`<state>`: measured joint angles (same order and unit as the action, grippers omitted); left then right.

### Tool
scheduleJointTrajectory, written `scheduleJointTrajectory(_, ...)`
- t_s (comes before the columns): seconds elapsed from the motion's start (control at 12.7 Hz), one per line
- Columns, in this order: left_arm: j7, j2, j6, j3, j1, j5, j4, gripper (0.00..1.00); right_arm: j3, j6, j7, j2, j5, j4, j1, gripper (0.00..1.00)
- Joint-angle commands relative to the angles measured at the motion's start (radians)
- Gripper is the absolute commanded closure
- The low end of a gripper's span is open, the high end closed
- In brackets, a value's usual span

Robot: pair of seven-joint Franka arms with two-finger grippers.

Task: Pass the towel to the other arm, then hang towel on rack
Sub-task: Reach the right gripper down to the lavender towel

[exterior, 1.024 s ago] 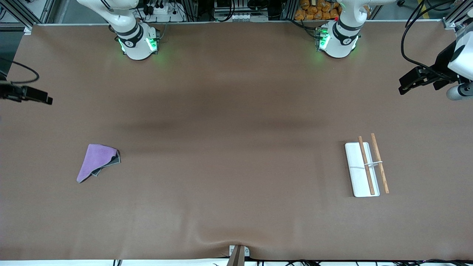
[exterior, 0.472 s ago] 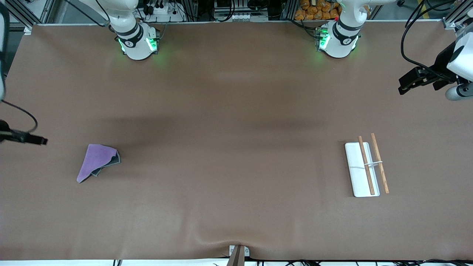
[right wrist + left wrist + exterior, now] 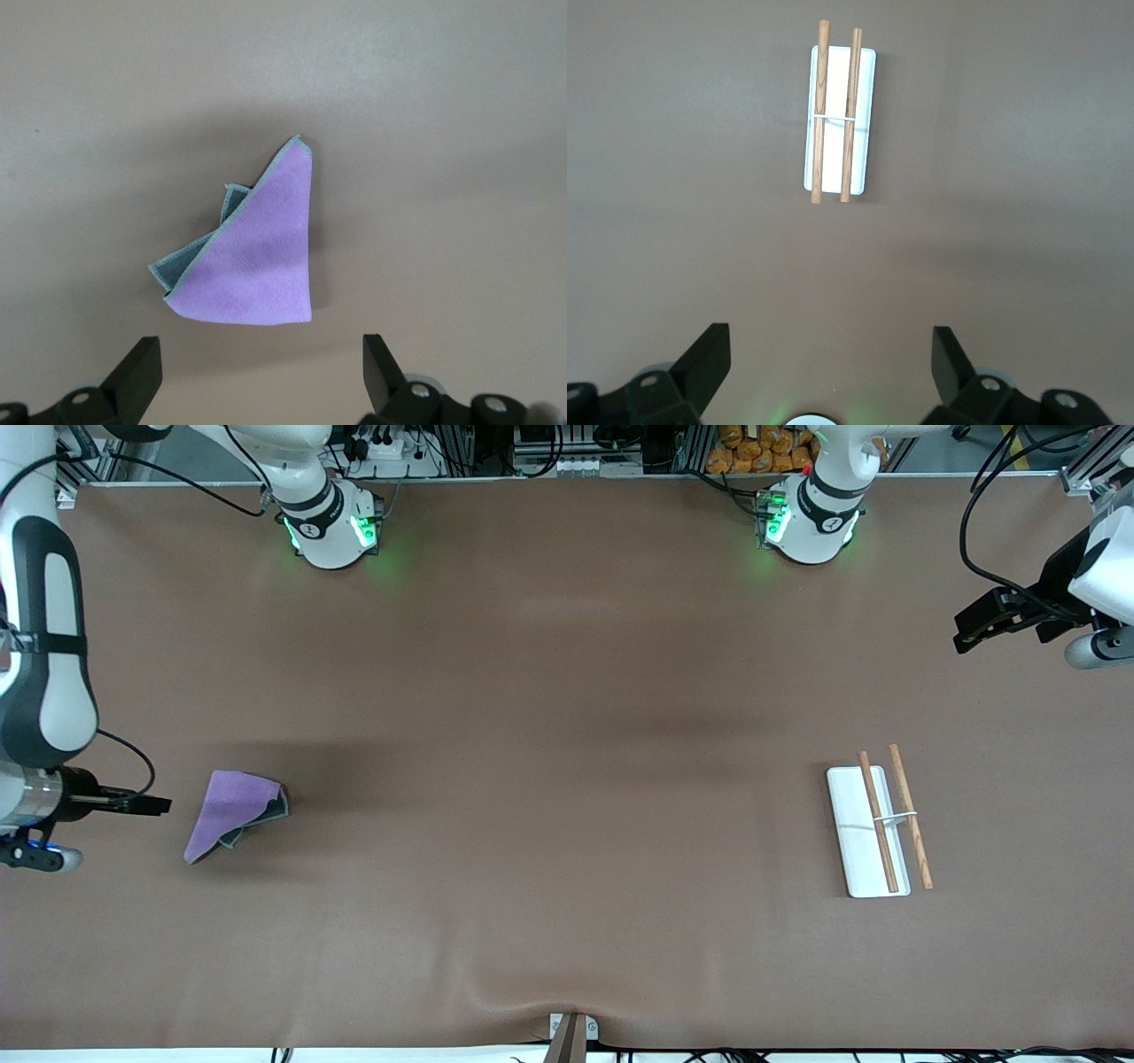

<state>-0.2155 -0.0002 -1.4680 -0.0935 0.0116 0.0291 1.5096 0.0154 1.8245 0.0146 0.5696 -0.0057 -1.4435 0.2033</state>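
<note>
Right gripper [image 3: 257, 376], jaws wide and empty, near the folded towel [image 3: 232, 808], should centre over it before descending; left gripper [image 3: 831, 367] waits open.

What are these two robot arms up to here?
Nothing is held yet. The right gripper, fingers open, is close beside the small folded lilac cloth on the brown table. The left gripper, also open, waits at its own end, above the white rack with two wooden rods.
</note>
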Motion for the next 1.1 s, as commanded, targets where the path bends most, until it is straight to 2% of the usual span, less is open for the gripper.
scheduleJointTrajectory(0.0,0.027,-0.009,0.005,0.001,-0.005,-0.017,0.006,0.0,-0.003,0.044,0.077,0.088,0.021,0.014,0.04,0.0)
scheduleJointTrajectory(0.55,0.027,-0.007,0.003,0.001,-0.005,-0.017,0.006,0.0,-0.005,0.327,0.114,0.121,0.033,-0.175,0.033,0.0)
scheduleJointTrajectory(0.79,0.028,-0.007,0.003,0.001,-0.007,-0.017,0.006,0.0,-0.005,0.334,0.116,0.122,0.139,-0.219,0.039,0.0)
scheduleJointTrajectory(1.02,0.03,-0.007,0.003,0.001,-0.007,-0.017,0.006,0.0,-0.005,0.338,0.116,0.141,0.15,-0.222,0.05,0.0)
